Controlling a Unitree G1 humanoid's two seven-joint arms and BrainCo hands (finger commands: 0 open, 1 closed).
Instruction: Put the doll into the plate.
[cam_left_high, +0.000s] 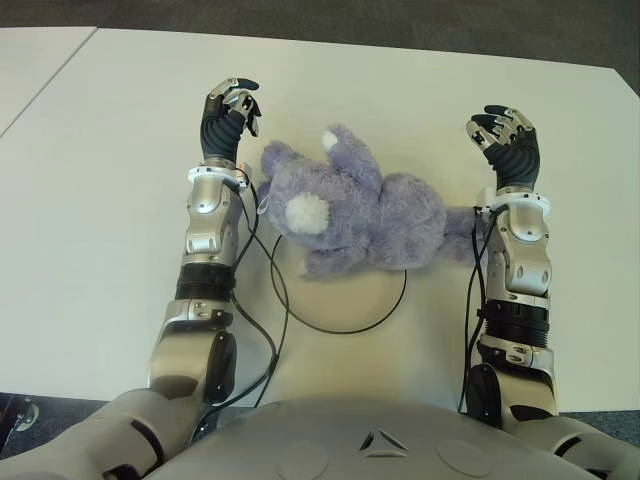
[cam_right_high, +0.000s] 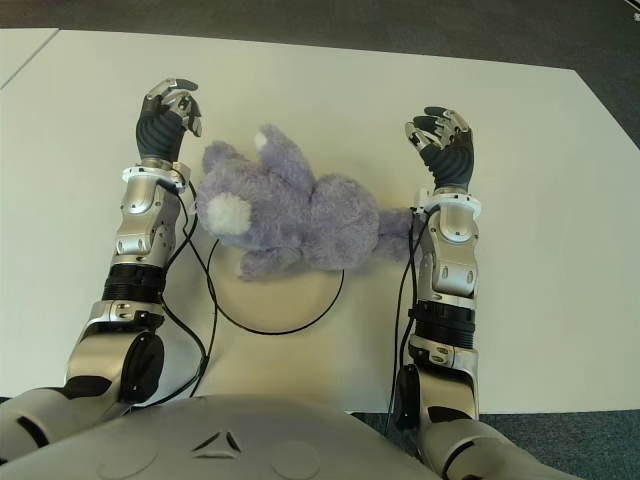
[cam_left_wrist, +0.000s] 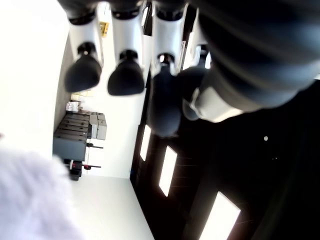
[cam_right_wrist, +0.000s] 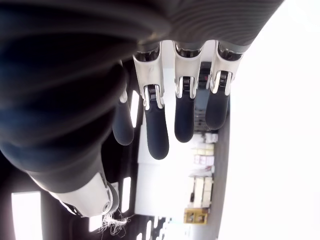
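A fluffy purple doll (cam_left_high: 350, 205) with a white snout lies on its side across the far rim of the round, black-edged plate (cam_left_high: 345, 300), its head toward my left. My left hand (cam_left_high: 230, 110) is raised just left of the doll's head, fingers loosely curled and holding nothing. My right hand (cam_left_high: 507, 135) is raised to the right of the doll's legs, fingers relaxed and holding nothing. In the left wrist view a blur of the doll's fur (cam_left_wrist: 30, 200) shows beside the fingers (cam_left_wrist: 125, 75). The right wrist view shows only bare fingers (cam_right_wrist: 182, 115).
The white table (cam_left_high: 100, 200) extends on both sides of my arms. Black cables (cam_left_high: 262, 330) run along my left forearm over the plate's left edge. The table's far edge meets a dark floor (cam_left_high: 400, 20).
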